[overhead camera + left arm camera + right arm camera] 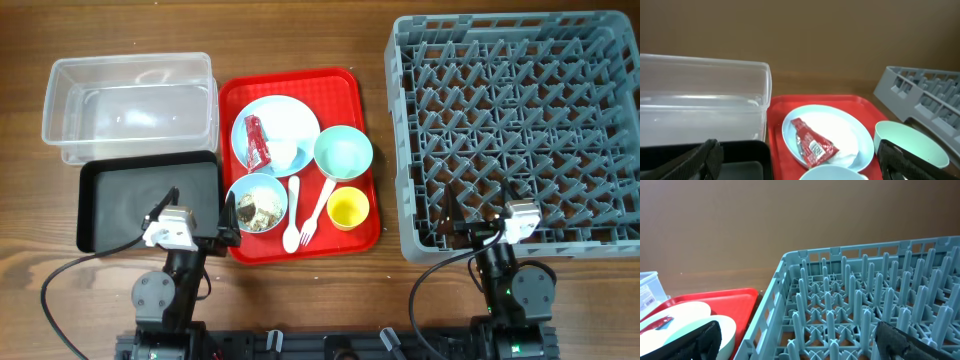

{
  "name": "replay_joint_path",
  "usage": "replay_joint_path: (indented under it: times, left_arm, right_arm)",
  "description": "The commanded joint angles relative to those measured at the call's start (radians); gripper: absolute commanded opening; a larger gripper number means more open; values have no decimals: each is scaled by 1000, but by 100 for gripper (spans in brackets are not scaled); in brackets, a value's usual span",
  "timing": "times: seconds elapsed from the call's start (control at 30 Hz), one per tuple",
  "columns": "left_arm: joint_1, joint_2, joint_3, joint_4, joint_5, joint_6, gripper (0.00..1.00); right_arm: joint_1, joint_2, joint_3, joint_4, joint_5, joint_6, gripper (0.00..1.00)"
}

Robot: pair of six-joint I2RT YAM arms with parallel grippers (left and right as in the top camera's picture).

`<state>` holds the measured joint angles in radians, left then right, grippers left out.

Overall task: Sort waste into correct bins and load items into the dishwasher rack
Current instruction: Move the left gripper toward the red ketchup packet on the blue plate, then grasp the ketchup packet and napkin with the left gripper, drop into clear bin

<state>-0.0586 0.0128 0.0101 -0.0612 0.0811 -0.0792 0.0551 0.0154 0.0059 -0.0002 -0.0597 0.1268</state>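
Evidently nothing is lifted yet: both arms sit at the near bench edge, jaws apart and empty.

From overhead, the left arm [165, 285] faces the black tray [110, 205] and clear tub [128, 105], and the right arm [510, 285] faces the dishwasher rack [520, 130] (a sensible split, I judge: waste one side, dishes the other). Between them the red tray [240, 95] holds the plate [300, 115] carrying the red wrapper [256, 140] and tissue [285, 153], a small bowl [240, 190] of food scraps [262, 210], the mint bowl [343, 152], yellow cup [348, 208], spoon [292, 215] and fork [318, 208]. The left wrist view looks straight at the wrapper on its plate, jaws wide at either frame edge. The right wrist view shows bare pegs, with jaws equally wide and gripping nothing.
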Motion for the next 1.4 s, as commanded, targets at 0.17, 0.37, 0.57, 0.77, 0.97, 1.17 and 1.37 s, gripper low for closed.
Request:
replay_joint_path:
  times: [0.17,0.37,0.57,0.77,0.97,1.17,1.37]
  left_arm:
    - [5,15,-1,-11,2,-45,100]
    - [5,327,225,-123,-5,-116,100]
    - [5,763,520,-243,-7,-111,100]
    - [5,1123,839,-562,16,-112,100]
    - [4,1179,874,-547,113,-173,100]
    - [-30,1257,874,-283,100,-219,100]
    - [-122,1476,874,-102,58,-217,98]
  right_arm:
    - [-4,12,33,20,-5,94,100]
    - [-4,246,221,-109,2,82,100]
    - [-4,555,489,-275,10,2,100]
    - [-4,806,706,-497,9,3,100]
    - [-4,842,727,-520,-28,7,100]
    - [-4,843,727,-521,-29,7,100]
    - [-4,843,727,-525,-28,7,100]
